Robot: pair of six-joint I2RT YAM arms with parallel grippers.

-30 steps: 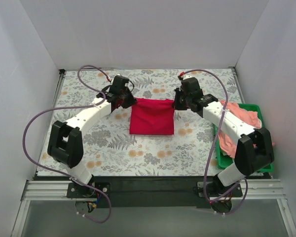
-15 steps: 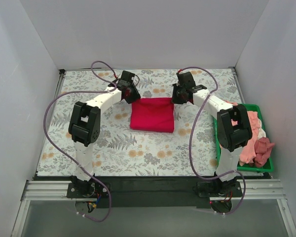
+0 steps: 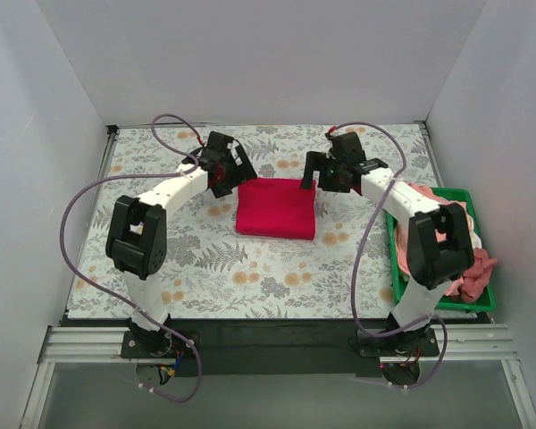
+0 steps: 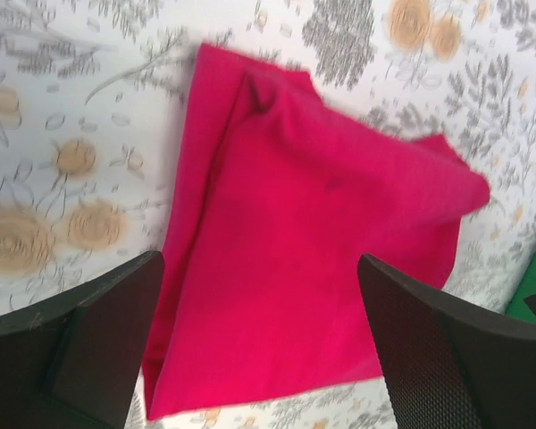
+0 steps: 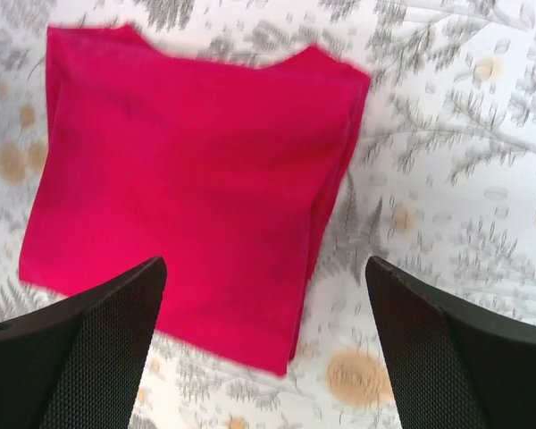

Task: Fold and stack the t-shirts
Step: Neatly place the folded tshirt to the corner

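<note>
While both arms reach in over the flowered table, the red shirt lies between them, folded into a rough rectangle and flat on the pattern. Now the left claw: it sits just off the shirt's far left corner. Its own camera shows the fingers spread wide, red fabric filling the gap, nothing pinched. Over to the right claw, mirroring it at the shirt's far right corner. Its fingers are also wide apart, the shirt beneath them, gripping nothing. Whether either claw is brushing the cloth, I cannot tell from here. Along the shirt's right edge the folded layers show, stacked one on another. Well to the right of the red shirt stands the green bin, hard against the table's edge. A salmon shirt is heaped at the bin's far end, and a maroon-pink shirt is bunched toward its near end. The right arm crosses above that bin.
</note>
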